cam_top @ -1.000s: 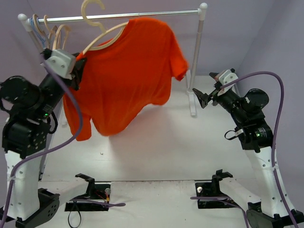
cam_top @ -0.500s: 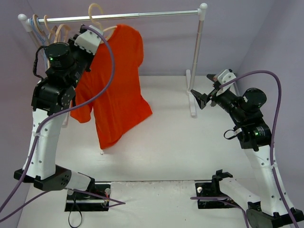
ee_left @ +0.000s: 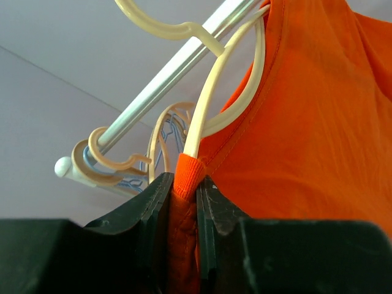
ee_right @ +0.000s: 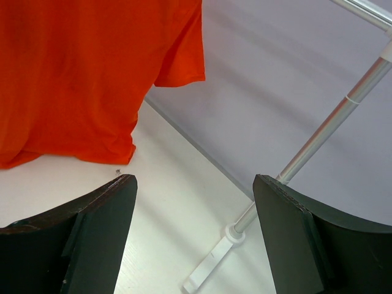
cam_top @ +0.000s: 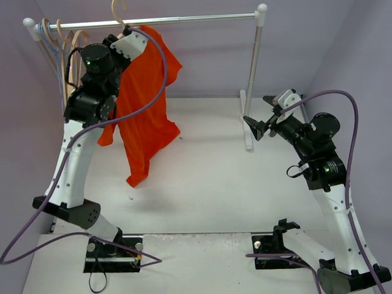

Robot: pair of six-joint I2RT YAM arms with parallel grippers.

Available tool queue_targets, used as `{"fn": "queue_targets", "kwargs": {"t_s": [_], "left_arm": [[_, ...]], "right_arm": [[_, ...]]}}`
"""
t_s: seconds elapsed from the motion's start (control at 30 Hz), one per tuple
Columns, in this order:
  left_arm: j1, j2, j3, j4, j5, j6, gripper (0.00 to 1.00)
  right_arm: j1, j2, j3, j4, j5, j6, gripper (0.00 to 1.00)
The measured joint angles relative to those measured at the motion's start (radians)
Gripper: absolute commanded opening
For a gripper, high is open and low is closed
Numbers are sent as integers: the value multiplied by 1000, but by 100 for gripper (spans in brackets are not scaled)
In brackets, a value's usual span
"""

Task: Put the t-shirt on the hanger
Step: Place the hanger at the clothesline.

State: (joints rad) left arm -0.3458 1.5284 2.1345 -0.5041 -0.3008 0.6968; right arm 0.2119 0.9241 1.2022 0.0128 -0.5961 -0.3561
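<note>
Risk: left pincer (ee_left: 184, 202) pinches orange-red cloth t-shirt (ee_left: 306, 122) to pale wooden hanger (ee_left: 211, 92), right pincer (ee_right: 195, 184) wide, empty; if hook (ee_left: 159, 27) misses silver rail (ee_left: 177, 72), both may drop.

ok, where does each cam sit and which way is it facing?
Top external: above and behind the robot, looking down on the table and rail; left arm and right arm show.
Left wrist: by the rail, looking up along the left gripper, shut on the t-shirt at the hanger.
Right wrist: faces the rack post past the open right gripper.
Shared: all three see the t-shirt.
</note>
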Motion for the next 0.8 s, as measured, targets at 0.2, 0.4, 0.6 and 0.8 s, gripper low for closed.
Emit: {"fn": "queue_targets", "kwargs": {"t_s": [0.2,0.4,0.6,0.8], "left_arm": [[15,70,-6,59,-51,61,0],[88,72,-56,151,-76,81,0],[169,70,-152,250,-98,77,0],[222,71,-245,290,-108,69,0]], "right_arm": [[0,3,-39,34,-13,5,79],[0,3,-86,38,-17,19,79],[0,-12,-130,47,-20,26,79],[5,-18,-148,48,-21,36,79]]}}
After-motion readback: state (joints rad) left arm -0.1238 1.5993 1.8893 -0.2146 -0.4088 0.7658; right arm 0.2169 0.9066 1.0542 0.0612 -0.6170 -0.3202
